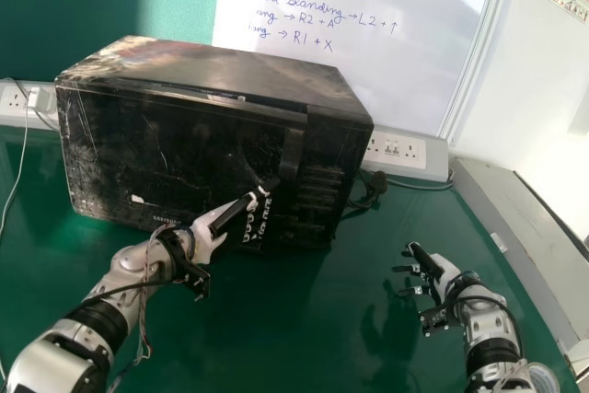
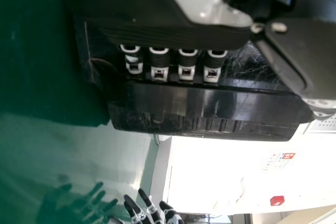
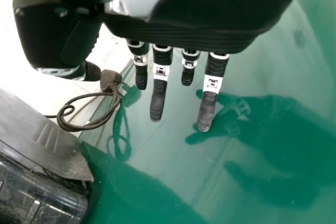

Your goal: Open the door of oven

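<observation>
The black oven (image 1: 184,149) stands on the green table, with an upright handle (image 1: 293,149) on its front. I cannot tell whether its door is slightly ajar. My left hand (image 1: 204,235) is at the door, by the handle's lower part. In the left wrist view, the fingers of my left hand (image 2: 186,69) bend in behind the handle (image 2: 210,103), which hides their tips. My right hand (image 1: 442,273) is held above the table, to the right of the oven and apart from it. Extended fingers show on my right hand (image 3: 210,87) in the right wrist view.
A black cable (image 1: 373,192) with a plug lies beside the oven's right side. Wall sockets (image 1: 396,147) are behind it, below a whiteboard (image 1: 340,62). A long grey ledge (image 1: 525,246) borders the green table (image 1: 322,319) on the right.
</observation>
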Action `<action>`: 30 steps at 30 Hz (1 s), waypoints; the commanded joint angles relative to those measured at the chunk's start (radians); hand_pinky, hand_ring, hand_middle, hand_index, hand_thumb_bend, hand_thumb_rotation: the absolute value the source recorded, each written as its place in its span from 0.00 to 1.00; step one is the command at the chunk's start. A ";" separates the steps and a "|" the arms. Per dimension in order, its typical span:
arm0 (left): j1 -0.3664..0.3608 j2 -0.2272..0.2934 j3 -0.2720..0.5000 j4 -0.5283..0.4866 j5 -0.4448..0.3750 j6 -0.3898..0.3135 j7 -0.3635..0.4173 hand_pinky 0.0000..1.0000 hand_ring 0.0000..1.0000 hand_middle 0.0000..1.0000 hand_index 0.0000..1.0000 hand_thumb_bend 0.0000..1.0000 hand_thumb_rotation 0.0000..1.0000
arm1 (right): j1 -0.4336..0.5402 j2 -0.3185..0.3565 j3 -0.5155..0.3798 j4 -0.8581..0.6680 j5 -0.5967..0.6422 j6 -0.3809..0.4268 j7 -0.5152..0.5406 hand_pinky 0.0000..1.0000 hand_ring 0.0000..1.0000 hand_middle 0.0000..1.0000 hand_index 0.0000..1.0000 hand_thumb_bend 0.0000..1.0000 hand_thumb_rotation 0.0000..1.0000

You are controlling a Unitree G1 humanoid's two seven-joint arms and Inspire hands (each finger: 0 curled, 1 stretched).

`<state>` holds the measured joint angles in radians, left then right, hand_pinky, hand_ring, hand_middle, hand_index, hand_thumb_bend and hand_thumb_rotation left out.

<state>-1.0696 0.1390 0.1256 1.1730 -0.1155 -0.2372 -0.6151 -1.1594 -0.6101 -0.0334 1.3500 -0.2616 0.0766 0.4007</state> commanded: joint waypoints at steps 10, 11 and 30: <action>-0.030 -0.026 0.009 0.023 -0.008 0.009 -0.040 0.23 0.48 0.88 1.00 1.00 0.91 | -0.002 -0.004 0.011 0.003 -0.003 -0.001 0.005 0.65 0.68 0.72 0.95 0.57 0.48; -0.030 -0.025 0.009 0.024 -0.007 0.007 -0.041 0.22 0.47 0.88 1.00 1.00 0.91 | -0.003 -0.004 0.009 0.003 -0.001 0.000 0.002 0.66 0.68 0.72 0.95 0.57 0.47; -0.045 0.005 -0.011 0.026 0.002 0.024 -0.242 0.17 0.34 0.68 0.81 0.99 0.97 | -0.001 -0.003 0.015 0.002 -0.004 -0.004 0.002 0.84 0.72 0.73 0.95 0.55 0.50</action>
<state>-1.0823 0.1650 0.1280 1.1909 -0.1149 -0.2260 -0.8193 -1.1616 -0.6098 -0.0244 1.3497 -0.2631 0.0768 0.3977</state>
